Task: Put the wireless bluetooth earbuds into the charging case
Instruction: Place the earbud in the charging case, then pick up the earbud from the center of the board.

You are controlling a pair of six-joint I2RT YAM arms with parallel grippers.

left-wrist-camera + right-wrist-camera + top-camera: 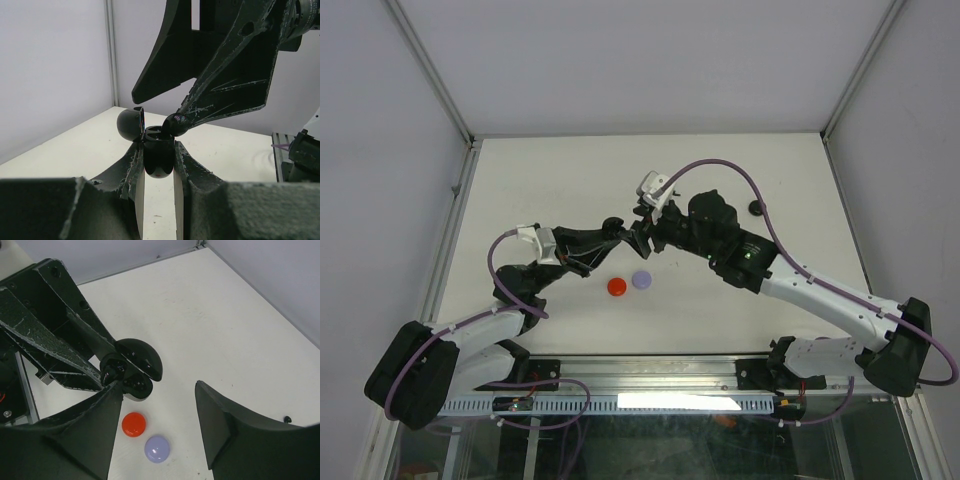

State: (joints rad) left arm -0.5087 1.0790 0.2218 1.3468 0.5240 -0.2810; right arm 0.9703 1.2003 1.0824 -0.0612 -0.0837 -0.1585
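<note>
My left gripper (157,148) is shut on the black charging case (158,161), which it holds above the table with the lid (130,123) swung open. A black earbud (175,124) rests on the case's open top, right at the tip of one of my right gripper's fingers (220,75). In the right wrist view the case (136,385) and the earbud (111,368) lie beside the left finger, outside the gap. My right gripper (159,386) stands open with nothing between its fingers. From above, both grippers meet at mid-table, left gripper (618,229) and right gripper (642,241).
A red round disc (617,286) and a lilac round disc (641,280) lie on the white table just below the grippers; they also show under the right wrist as red disc (134,424) and lilac disc (157,448). A small black object (756,207) sits toward the right back. Grey walls enclose the table.
</note>
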